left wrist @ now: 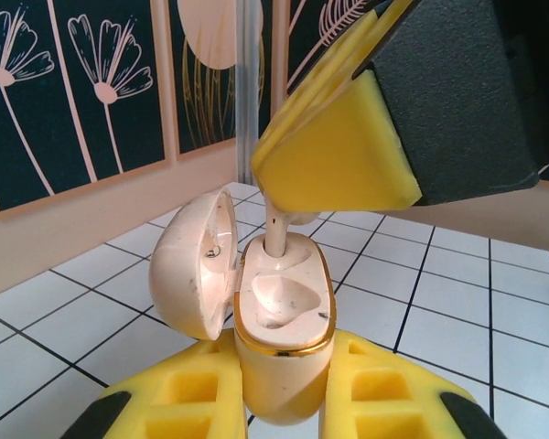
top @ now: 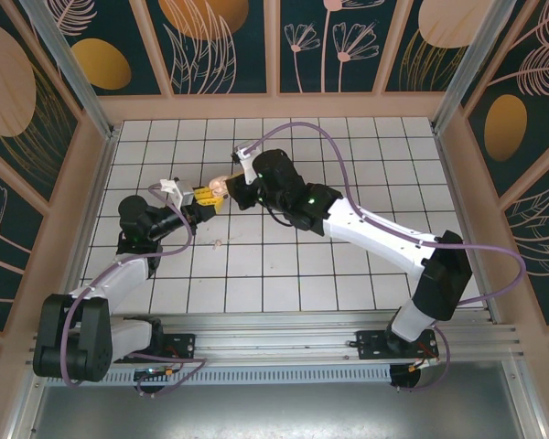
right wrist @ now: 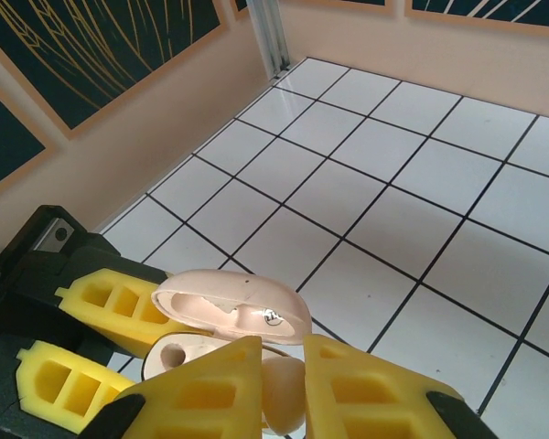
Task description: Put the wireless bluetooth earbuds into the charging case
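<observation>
Left gripper (left wrist: pixel 284 389): clamped around open charging case (left wrist: pixel 284 306).
Right gripper (right wrist: pixel 282 366): pinching earbud (left wrist: pixel 280 240), stem inside case.
Tiles (top: pixel 348 265): second earbud (top: pixel 221 242) lying loose.

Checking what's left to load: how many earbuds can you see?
2. One earbud in the right hand, stem in the charging case; the other earbud loose on the table.

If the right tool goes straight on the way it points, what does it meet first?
Probably the open charging case in the left tool; the earbud in the right tool sits stem-first at its socket.
</observation>
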Tool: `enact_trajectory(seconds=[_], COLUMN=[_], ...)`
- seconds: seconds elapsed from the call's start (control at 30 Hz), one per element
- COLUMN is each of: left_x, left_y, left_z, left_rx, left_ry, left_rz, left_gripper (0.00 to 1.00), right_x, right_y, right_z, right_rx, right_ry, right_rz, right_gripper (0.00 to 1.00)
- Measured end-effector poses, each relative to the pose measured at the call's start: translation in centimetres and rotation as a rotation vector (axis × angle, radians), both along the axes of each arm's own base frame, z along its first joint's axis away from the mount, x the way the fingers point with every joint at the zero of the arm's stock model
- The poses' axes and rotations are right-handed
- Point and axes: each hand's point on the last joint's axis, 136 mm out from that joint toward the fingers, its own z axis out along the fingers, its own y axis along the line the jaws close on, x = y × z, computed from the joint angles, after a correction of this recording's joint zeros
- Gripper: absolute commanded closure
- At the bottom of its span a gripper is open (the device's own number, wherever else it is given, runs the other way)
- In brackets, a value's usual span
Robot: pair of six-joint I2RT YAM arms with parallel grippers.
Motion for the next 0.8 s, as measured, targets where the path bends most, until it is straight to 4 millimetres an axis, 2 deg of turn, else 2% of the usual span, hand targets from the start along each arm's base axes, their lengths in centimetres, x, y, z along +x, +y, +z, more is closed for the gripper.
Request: enact_trajectory(seconds=[0.47, 0.8], left_x=[0.1, 0.3], left_y=[0.0, 0.0], left_z=[0.5, 1.1], left_rx=[-0.003, 0.003], left_ry=[-0.013, -0.044], left_rz=[-0.002, 0.003], left_gripper=[0.98, 0.98], right_x=[-0.1, -0.9], right_y=[0.1, 0.5], right_z=[0.3, 0.0], right_rx=[0.002, 0.004], right_ry=[-0.006, 0.020], right_rz=[0.009, 0.052], right_gripper=[0.75, 0.56])
